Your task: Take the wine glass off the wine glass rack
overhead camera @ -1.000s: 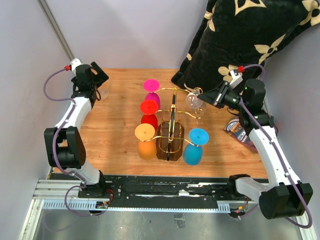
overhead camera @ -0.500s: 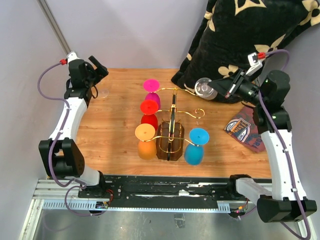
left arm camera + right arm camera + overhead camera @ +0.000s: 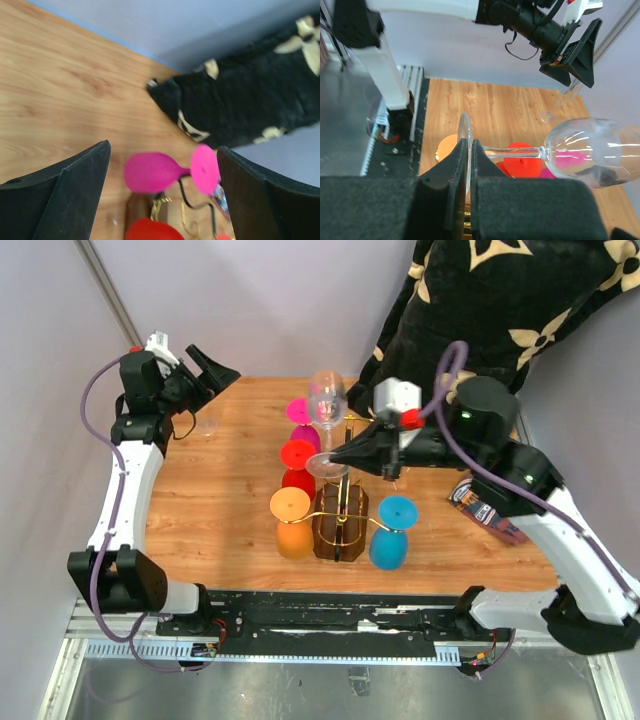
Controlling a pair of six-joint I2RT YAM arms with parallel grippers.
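My right gripper [image 3: 340,456] is shut on the foot of a clear wine glass [image 3: 327,400] and holds it in the air above the back of the wine glass rack [image 3: 345,502], on its side, bowl toward the back. The right wrist view shows the fingers [image 3: 454,165] pinching the glass's foot [image 3: 464,131], with stem and bowl [image 3: 592,150] reaching right. The gold wire rack with its brown base carries pink [image 3: 303,412], red [image 3: 298,454], orange [image 3: 290,506] and blue [image 3: 398,513] glasses upside down. My left gripper [image 3: 215,375] hangs open at the back left, facing the pink glass [image 3: 150,172].
Another clear glass [image 3: 207,427] stands on the wooden table [image 3: 220,510] below the left gripper. A black cushion with beige flowers [image 3: 480,310] leans at the back right. A printed packet [image 3: 480,508] lies at the right edge under the right arm.
The right arm carried the clear glass from the back right to above the rack, turning it on its side, bowl toward the back. The left arm rose and turned toward the rack.
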